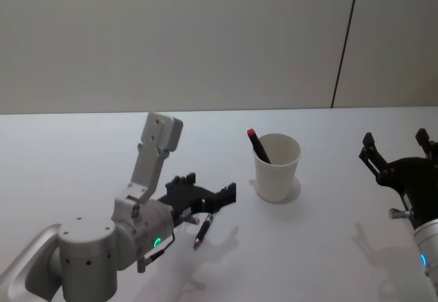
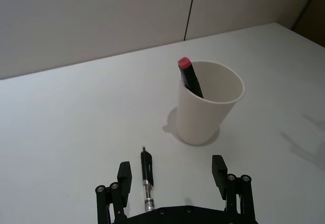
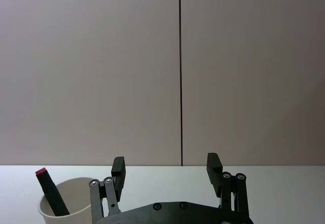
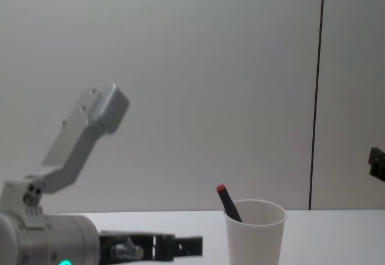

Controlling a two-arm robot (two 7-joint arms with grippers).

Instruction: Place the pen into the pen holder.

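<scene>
I've got the left hand [image 2: 171, 168] wide open and empty over the pen [image 2: 147, 180], which lies along its reach, off-centre in the gap; right hand [image 1: 395, 139], open too, is farther off.

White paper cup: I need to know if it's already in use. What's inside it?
One black pen with a red tip leans against the rim of the white paper cup, top sticking out. Its lower end and the cup's bottom are hidden by the wall.
</scene>
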